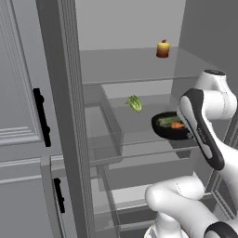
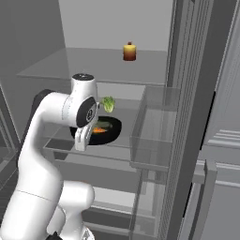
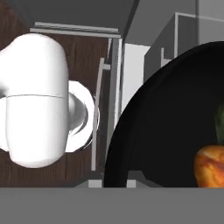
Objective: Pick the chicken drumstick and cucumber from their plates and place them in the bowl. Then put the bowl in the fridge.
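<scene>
We are at the open fridge (image 1: 69, 93) now, and the bowl (image 1: 168, 126) sits right of centre in the left base view, over a glass shelf (image 1: 139, 139) in the middle of the compartment. Inside it we can make out the cucumber (image 1: 166, 121) as a green bar and the chicken drumstick (image 1: 177, 125) as an orange patch just beside it, so both foods are already where the task wants them. The arm reaches in from the lower right of that frame, and its forearm covers the bowl's right end.

In the right base view the bowl shows left of centre, partly behind the white wrist, and the gripper (image 2: 82, 143) hangs at its near edge. The fingers are closed down tight, and we judge they are pinching the bowl's rim, which would explain why the hand sits at the side and not above the food. The contact itself is hidden, so we say that with some caution.

From the hand view the black bowl curves across the right half, with the drumstick at the lower right and a sliver of green above it.

A leafy green vegetable (image 1: 135, 103) lies on the shelf behind the bowl, apart from it, and a small yellow jar (image 1: 162, 49) stands on the shelf above, upper right. Whether the bowl rests on the glass or hangs just over it, we cannot tell.
</scene>
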